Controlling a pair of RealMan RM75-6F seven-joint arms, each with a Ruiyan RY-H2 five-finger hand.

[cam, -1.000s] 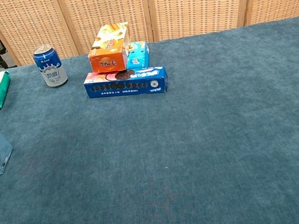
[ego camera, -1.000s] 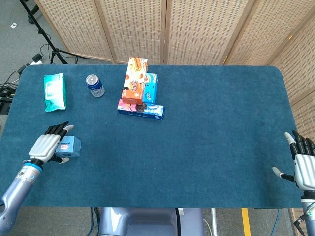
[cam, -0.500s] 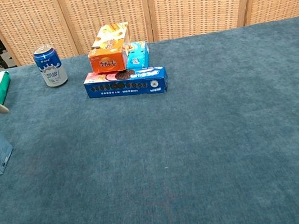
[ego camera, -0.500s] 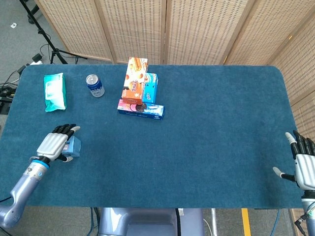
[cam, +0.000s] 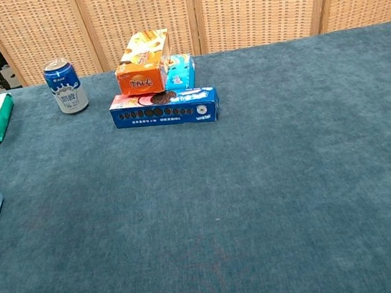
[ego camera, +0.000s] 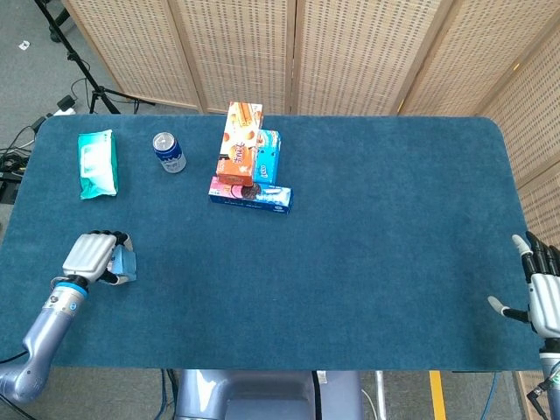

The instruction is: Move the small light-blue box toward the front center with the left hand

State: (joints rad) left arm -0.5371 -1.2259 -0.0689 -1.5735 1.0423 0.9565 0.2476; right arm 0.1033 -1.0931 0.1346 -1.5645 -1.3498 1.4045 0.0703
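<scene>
Blue cloth table (ego camera: 367, 262), front-left edge: left hand (ego camera: 90, 256) has curled its fingers down over the small light-blue box (ego camera: 125, 265), now gripping it; box shifted slightly leftward since last frame. Right hand (ego camera: 544, 289) unchanged at front-right, fingers spread, holding nothing.

The left hand (ego camera: 90, 255) has closed its fingers (ego camera: 112, 236) over the small light-blue box (ego camera: 126, 265), now tilted.
</scene>
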